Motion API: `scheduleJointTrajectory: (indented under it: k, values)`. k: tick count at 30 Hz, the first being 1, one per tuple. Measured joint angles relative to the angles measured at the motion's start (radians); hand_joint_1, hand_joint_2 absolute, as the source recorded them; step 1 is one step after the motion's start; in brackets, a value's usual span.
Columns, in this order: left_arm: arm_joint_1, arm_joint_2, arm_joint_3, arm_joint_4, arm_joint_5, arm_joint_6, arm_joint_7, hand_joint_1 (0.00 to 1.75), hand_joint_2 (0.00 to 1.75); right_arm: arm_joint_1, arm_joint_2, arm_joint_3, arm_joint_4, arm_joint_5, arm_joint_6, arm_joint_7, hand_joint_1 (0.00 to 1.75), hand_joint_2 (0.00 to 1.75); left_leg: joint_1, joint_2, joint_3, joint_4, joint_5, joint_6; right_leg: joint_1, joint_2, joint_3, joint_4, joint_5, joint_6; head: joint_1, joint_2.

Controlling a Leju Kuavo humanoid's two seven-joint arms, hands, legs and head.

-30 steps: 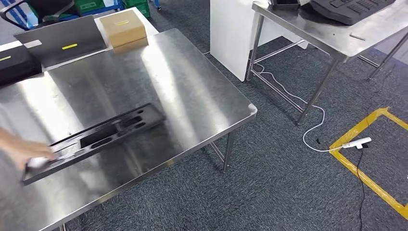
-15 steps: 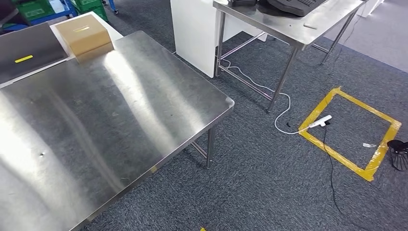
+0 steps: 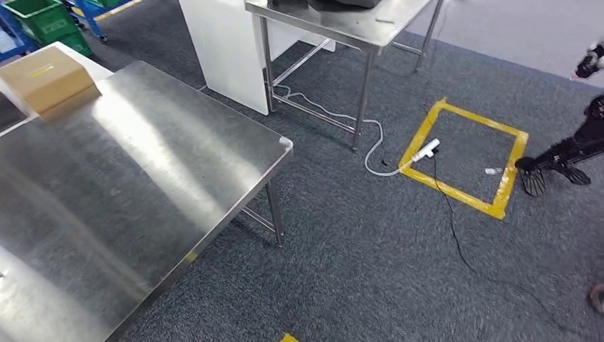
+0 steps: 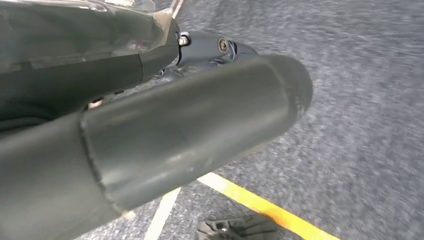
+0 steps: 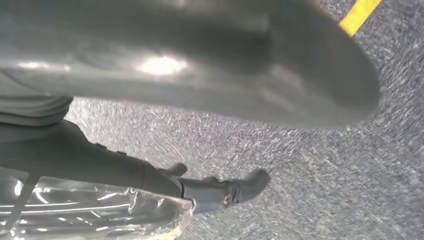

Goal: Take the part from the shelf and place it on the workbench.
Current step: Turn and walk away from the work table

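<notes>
Left hand (image 4: 190, 125): thick grey thumb, dark fingers (screw heads visible).

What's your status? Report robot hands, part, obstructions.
Right robot hand open, nothing held; left robot hand fingers hidden behind thumb. No part on visible workbench. Cable crosses carpet ahead.
</notes>
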Motion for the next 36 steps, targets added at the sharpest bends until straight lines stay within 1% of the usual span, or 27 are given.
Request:
scheduleJointTrajectory:
  k: [1,2,3,4,5,6,8,10,12,13,15,16,17,18,19,20,21,23,25,27,28,30,32,33,34,35,36]
  values:
    - [0.002,0.000,0.000,0.000,0.000,0.000,0.000,0.00,0.00,-0.001,0.000,0.000,0.000,0.000,0.000,0.000,0.00,0.00,0.002,-0.031,-0.027,0.064,-0.038,-0.005,0.001,0.011,-0.004,0.000,0.003,-0.005,-0.001,0.000]
    - [0.005,0.000,0.000,0.000,0.000,0.000,-0.001,0.00,0.00,-0.002,0.000,0.000,0.000,0.000,0.000,0.000,0.00,0.00,0.005,-0.048,-0.056,0.130,-0.071,-0.008,0.002,0.024,-0.007,0.000,0.005,-0.009,-0.001,0.000]
    - [0.007,0.000,0.000,0.000,0.000,0.000,-0.001,0.00,0.00,-0.002,0.000,0.000,0.000,0.000,0.000,0.001,0.00,0.00,0.007,-0.055,-0.077,0.178,-0.087,-0.011,0.003,0.037,-0.009,0.001,0.006,-0.010,0.000,0.000]
    - [0.008,0.000,0.000,0.000,0.000,0.000,0.000,0.00,0.00,0.000,0.000,0.000,0.000,-0.001,0.001,0.001,0.00,0.00,0.010,-0.057,-0.084,0.193,-0.084,-0.012,0.002,0.050,-0.009,0.001,0.008,-0.009,-0.001,0.000]
    - [0.008,0.000,0.000,0.000,0.000,-0.001,0.000,0.00,0.00,0.002,0.000,0.000,0.000,-0.002,0.001,0.001,0.00,0.00,0.013,-0.059,-0.074,0.171,-0.060,-0.014,0.002,0.064,-0.009,0.002,0.009,-0.008,0.000,0.000]
    - [0.008,0.000,0.000,0.000,-0.001,-0.002,0.000,0.00,0.00,0.003,0.001,0.000,0.000,-0.003,0.001,0.001,0.00,0.00,0.017,-0.065,-0.047,0.115,-0.024,-0.015,0.000,0.079,-0.009,0.003,0.010,-0.006,-0.001,0.000]
    - [0.009,0.000,0.000,0.000,-0.002,-0.004,0.000,0.00,0.00,0.001,0.001,0.000,0.000,-0.007,0.001,0.001,0.00,0.00,0.027,-0.110,0.013,-0.014,0.034,-0.016,0.001,0.107,-0.012,0.005,0.014,0.002,0.000,0.000]
    - [0.009,0.000,0.000,0.001,-0.004,-0.005,0.000,0.00,0.00,-0.001,0.001,0.000,0.000,-0.009,0.001,0.001,0.00,0.00,0.027,-0.139,0.037,-0.072,0.048,-0.013,0.004,0.129,-0.021,0.006,0.020,0.017,0.001,0.000]
    - [0.007,-0.001,0.000,0.000,-0.006,-0.006,0.000,0.00,0.00,0.002,0.001,0.000,0.000,-0.009,0.001,0.001,0.00,0.00,0.019,-0.118,0.037,-0.077,0.054,0.002,0.003,0.147,-0.033,0.002,0.027,0.035,0.001,0.000]
    - [0.005,-0.002,0.000,0.000,-0.006,-0.006,0.000,0.00,0.00,0.005,0.001,0.000,0.000,-0.009,0.001,0.000,0.00,0.00,0.017,-0.105,0.038,-0.083,0.059,0.013,0.003,0.137,-0.041,0.007,0.025,0.041,0.001,0.000]
    - [0.004,-0.002,0.000,0.000,-0.005,-0.006,-0.001,0.00,0.00,0.005,0.000,0.000,0.000,-0.009,0.000,-0.001,0.00,0.00,0.014,-0.075,0.038,-0.094,0.070,0.033,0.005,0.086,-0.077,0.073,-0.012,0.038,0.004,0.000]
    - [0.004,-0.002,0.000,0.000,-0.005,-0.006,-0.001,0.00,0.00,0.004,0.001,0.000,0.000,-0.009,0.000,-0.001,0.00,0.00,0.011,-0.060,0.036,-0.095,0.072,0.037,0.006,0.056,-0.106,0.133,-0.044,0.032,0.005,0.000]
    - [0.004,-0.002,0.000,0.000,-0.005,-0.006,-0.001,0.00,0.00,0.002,0.001,0.000,0.000,-0.009,0.000,-0.002,0.00,0.00,0.008,-0.043,0.034,-0.095,0.072,0.040,0.006,0.040,-0.138,0.203,-0.078,0.028,0.006,0.000]
    - [0.005,-0.001,0.000,0.000,-0.005,-0.007,-0.001,0.00,0.00,0.002,0.002,0.000,0.000,-0.009,0.000,-0.002,0.00,0.00,0.005,-0.027,0.033,-0.095,0.072,0.041,0.006,0.033,-0.161,0.261,-0.100,0.029,0.006,0.000]
    - [0.005,-0.001,0.000,0.000,-0.005,-0.007,-0.001,0.00,0.00,0.003,0.002,0.000,0.000,-0.009,0.000,-0.002,0.00,0.00,0.003,-0.012,0.032,-0.095,0.072,0.041,0.006,0.029,-0.169,0.290,-0.110,0.033,0.006,0.000]
    - [0.005,-0.002,0.000,0.000,-0.005,-0.007,-0.001,0.00,0.00,0.004,0.002,0.000,0.000,-0.008,0.000,-0.002,0.00,0.00,0.002,0.002,0.032,-0.095,0.072,0.040,0.006,0.025,-0.157,0.280,-0.104,0.040,0.006,0.000]
    - [0.004,-0.002,0.000,0.000,-0.005,-0.007,-0.001,0.00,0.00,0.005,0.001,0.000,0.000,-0.008,0.000,-0.002,0.00,0.00,0.002,0.015,0.033,-0.094,0.071,0.039,0.006,0.015,-0.124,0.231,-0.086,0.047,0.007,0.000]
    - [0.005,-0.002,0.000,0.000,-0.005,-0.007,-0.001,0.00,0.00,0.003,0.001,0.001,0.000,-0.006,0.000,-0.002,0.00,0.00,-0.002,0.038,0.036,-0.091,0.066,0.032,0.010,-0.041,-0.039,0.088,-0.043,0.052,0.009,0.000]
    - [0.006,-0.002,0.000,0.000,-0.005,-0.007,-0.001,0.00,0.00,-0.002,0.001,0.002,0.000,-0.006,0.001,-0.002,0.00,0.00,-0.010,0.060,0.040,-0.087,0.060,0.022,0.016,-0.076,0.002,0.013,-0.019,0.040,0.007,0.000]
    - [0.005,-0.002,0.000,0.000,-0.005,-0.006,-0.001,0.00,0.00,0.000,0.001,0.002,0.000,-0.005,0.001,-0.002,0.00,0.00,-0.011,0.082,0.044,-0.087,0.056,0.014,0.019,-0.054,-0.002,0.009,-0.013,0.025,0.003,0.000]
    - [0.004,-0.002,0.000,0.000,-0.005,-0.006,-0.001,0.00,0.00,0.002,0.001,0.002,0.000,-0.005,0.001,-0.001,0.00,0.00,-0.007,0.079,0.046,-0.083,0.051,0.008,0.015,-0.042,-0.003,0.008,-0.011,0.020,0.002,0.000]
    - [0.002,-0.003,0.000,0.000,-0.005,-0.005,-0.001,0.00,0.00,0.004,0.001,0.003,0.000,-0.006,0.001,0.000,0.00,0.00,0.001,0.024,0.029,-0.038,0.015,-0.004,0.007,-0.018,-0.003,0.006,-0.005,0.005,0.001,0.000]
    - [0.005,-0.003,0.000,0.000,-0.005,-0.005,-0.001,0.00,0.00,0.001,0.001,0.003,0.000,-0.006,0.001,0.001,0.00,0.00,0.005,-0.041,-0.025,0.081,-0.053,-0.010,0.008,0.007,-0.006,0.006,0.000,-0.008,0.000,0.000]
    - [0.006,-0.003,0.000,0.001,-0.005,-0.005,-0.001,0.00,0.00,-0.001,0.001,0.003,0.000,-0.006,0.001,0.001,0.00,0.00,0.005,-0.052,-0.056,0.145,-0.079,-0.010,0.010,0.021,-0.008,0.006,0.001,-0.012,-0.001,0.000]
    - [0.008,-0.003,0.000,0.001,-0.005,-0.005,-0.001,0.00,0.00,0.000,0.001,0.003,0.000,-0.006,0.001,0.001,0.00,0.00,0.006,-0.057,-0.078,0.188,-0.089,-0.010,0.011,0.036,-0.009,0.006,0.002,-0.014,0.000,0.000]
    - [0.008,-0.003,0.000,0.001,-0.005,-0.005,-0.001,0.00,0.00,0.001,0.001,0.003,0.000,-0.006,0.002,0.001,0.00,0.00,0.007,-0.058,-0.085,0.196,-0.077,-0.010,0.012,0.052,-0.008,0.006,0.003,-0.015,-0.001,0.000]
    - [0.008,-0.003,0.000,0.001,-0.005,-0.005,-0.001,0.00,0.00,0.002,0.001,0.003,0.000,-0.006,0.002,0.001,0.00,0.00,0.010,-0.061,-0.073,0.165,-0.047,-0.010,0.013,0.067,-0.007,0.007,0.004,-0.015,0.000,0.000]
